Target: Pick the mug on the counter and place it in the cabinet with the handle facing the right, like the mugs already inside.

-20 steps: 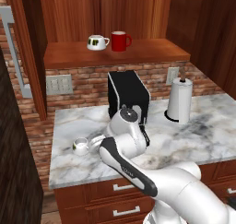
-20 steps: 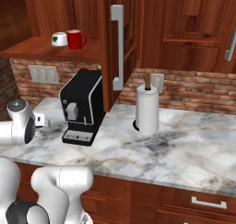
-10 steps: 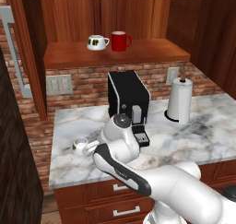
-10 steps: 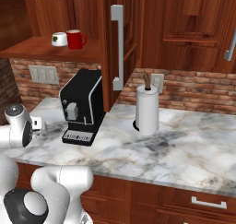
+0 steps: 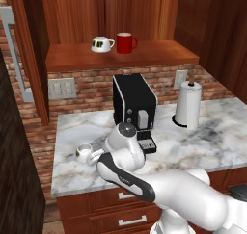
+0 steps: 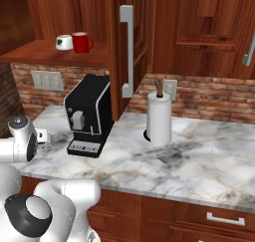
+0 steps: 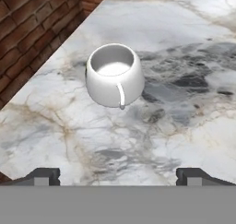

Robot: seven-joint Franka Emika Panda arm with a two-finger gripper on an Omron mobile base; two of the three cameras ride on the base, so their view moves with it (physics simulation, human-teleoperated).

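while the arm hangs low over the front left of the desk (image 5: 202, 132), the mug (image 7: 114, 74) stands upright on the marbled slab, to the left of the black coffee machine (image 5: 134, 103) and well apart from it, near the brick wall (image 7: 32, 29). the fingers (image 7: 118, 176) are spread as wide as they go and hold nothing; in the hand view the two dark tips rise short of the mug, with bare stone between. the mug is squat, round-bellied and white, with a smooth glazed look and an empty bowl; its handle (image 7: 120, 95), a thin white loop, points toward the fingers. it is judged rigid, light, somewhat slippery and liable to chip if dropped. a sound hold would pinch the rim wall, or span the belly on the two sides clear of the loop, so that the handle stays free to be turned. up and to the left of the coffee machine, the cabinet (image 5: 120, 59) offers a flat reddish wooden shelf with a panelled back, on which stand the red mug (image 5: 125, 43) and the white striped mug (image 5: 101, 44), touching or nearly so. to the right of the coffee machine stands a white paper towel roll (image 5: 188, 104) on its holder.
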